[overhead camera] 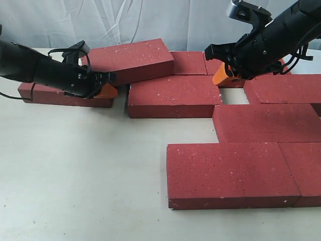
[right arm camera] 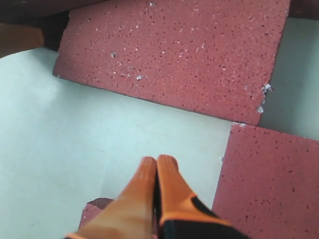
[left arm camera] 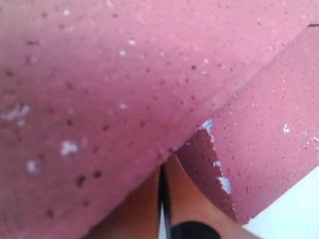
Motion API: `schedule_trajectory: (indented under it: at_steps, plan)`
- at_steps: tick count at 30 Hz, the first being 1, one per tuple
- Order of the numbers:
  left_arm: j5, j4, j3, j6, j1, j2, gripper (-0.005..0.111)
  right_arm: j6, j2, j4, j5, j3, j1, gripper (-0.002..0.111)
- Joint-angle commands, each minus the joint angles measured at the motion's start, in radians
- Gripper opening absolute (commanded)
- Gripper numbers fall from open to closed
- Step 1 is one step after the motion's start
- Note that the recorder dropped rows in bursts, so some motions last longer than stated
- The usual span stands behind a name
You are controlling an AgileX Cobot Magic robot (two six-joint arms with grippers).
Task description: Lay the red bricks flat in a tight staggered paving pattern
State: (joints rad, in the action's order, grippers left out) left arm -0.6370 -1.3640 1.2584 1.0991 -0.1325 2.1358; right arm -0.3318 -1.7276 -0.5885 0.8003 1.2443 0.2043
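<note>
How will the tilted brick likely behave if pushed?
The tilted brick looks rigid and probably heavy, being a thick solid slab. Seemingly propped on a neighbouring brick, it may slide off and drop flat. Its rough face likely resists slipping.

Red bricks [overhead camera: 306, 170] at right run off the exterior view's edge; left arm [overhead camera: 30, 68] hides part of one brick [overhead camera: 50, 96]

Leaves wide free passage over the bare table [overhead camera: 75, 191] at front left. Narrows to a slim slot [overhead camera: 120, 98] between the low left brick [overhead camera: 50, 96] and the centre brick [overhead camera: 173, 95], blocked behind by the tilted brick [overhead camera: 131, 59]. Offers only a small bare pocket [overhead camera: 233, 96] among the laid bricks [overhead camera: 266, 123].
</note>
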Motion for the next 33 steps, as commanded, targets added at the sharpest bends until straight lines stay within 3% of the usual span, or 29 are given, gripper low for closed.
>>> schedule_trajectory:
  at_steps: [1,13,18,25,33]
  plan:
    - [0.016,-0.032,0.004,0.002,0.001,-0.008,0.0,-0.013,0.01,-0.009,-0.009,-0.003,-0.006,-0.001]
    - [-0.004,0.002,0.004,-0.004,0.001,-0.13,0.0,-0.015,0.01,-0.008,-0.004,-0.003,-0.006,-0.001]
    - [0.057,0.121,0.004,-0.109,-0.001,-0.252,0.0,-0.015,0.01,-0.008,-0.005,-0.003,-0.006,-0.001]
    - [0.193,0.557,0.008,-0.432,-0.076,-0.388,0.0,-0.015,0.01,-0.008,-0.012,-0.003,-0.006,-0.001]
    - [0.075,1.126,0.107,-0.875,-0.216,-0.402,0.0,-0.015,0.01,-0.008,-0.01,-0.003,-0.006,-0.001]
